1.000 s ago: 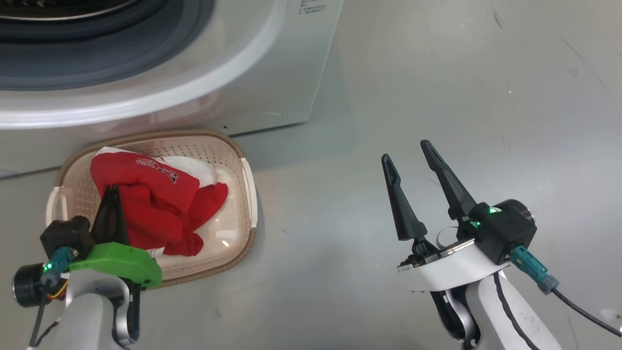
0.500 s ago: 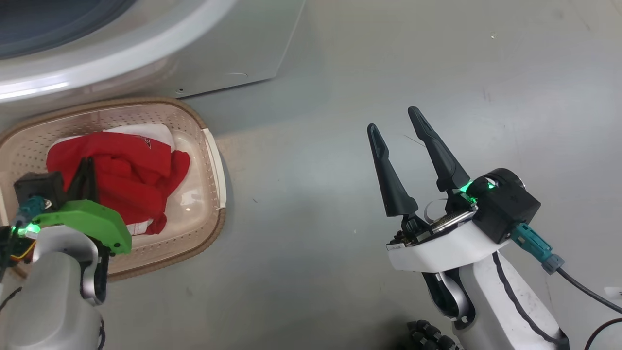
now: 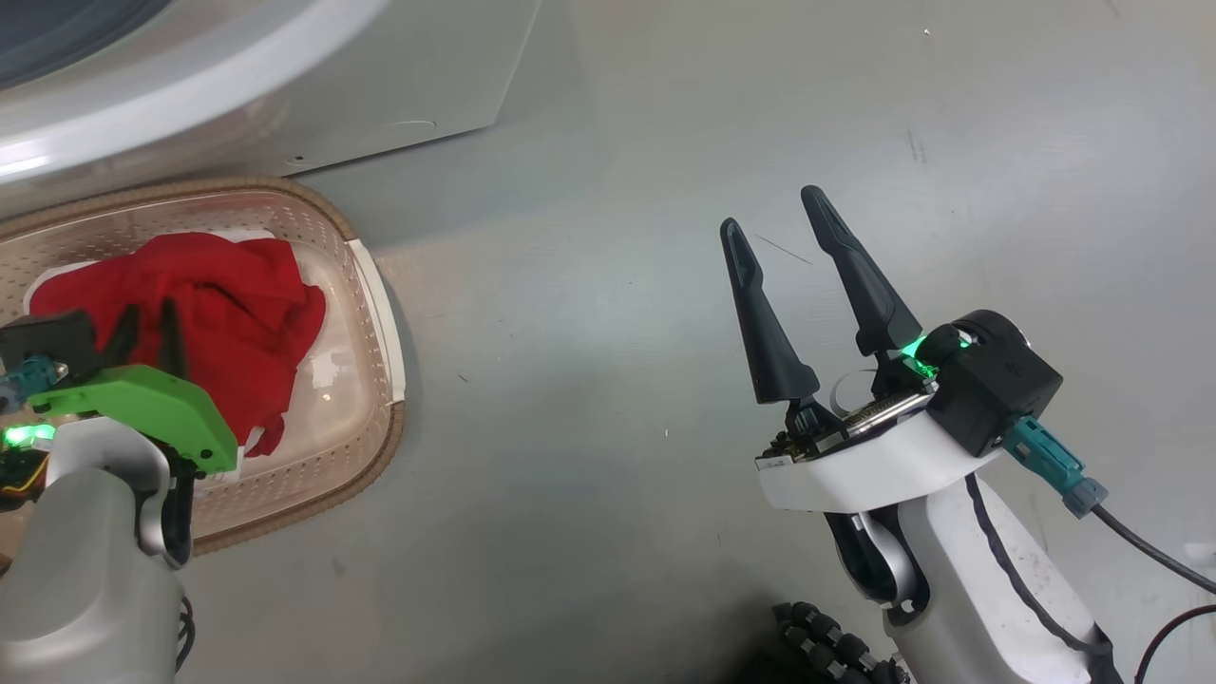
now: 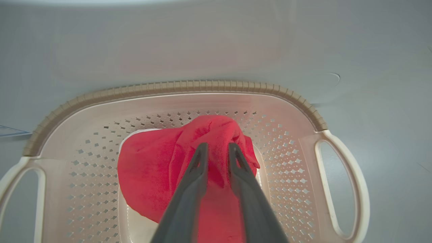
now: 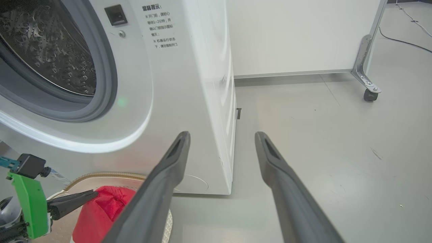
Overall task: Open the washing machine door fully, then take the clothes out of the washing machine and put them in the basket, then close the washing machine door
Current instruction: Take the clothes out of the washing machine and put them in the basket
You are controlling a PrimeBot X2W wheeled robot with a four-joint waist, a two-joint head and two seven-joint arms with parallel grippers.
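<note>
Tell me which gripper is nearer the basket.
Left. The left gripper is over the basket, fingertips at the clothes inside; the right gripper hangs over floor, well to the basket's right.

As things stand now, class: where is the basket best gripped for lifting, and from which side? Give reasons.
Probably the cream side handle of the basket, taken from above on the end nearer the right gripper. That handle is a thin open loop one jaw could slip through; the walls slope and are perforated, and the red clothes lie heaped in the middle.
</note>
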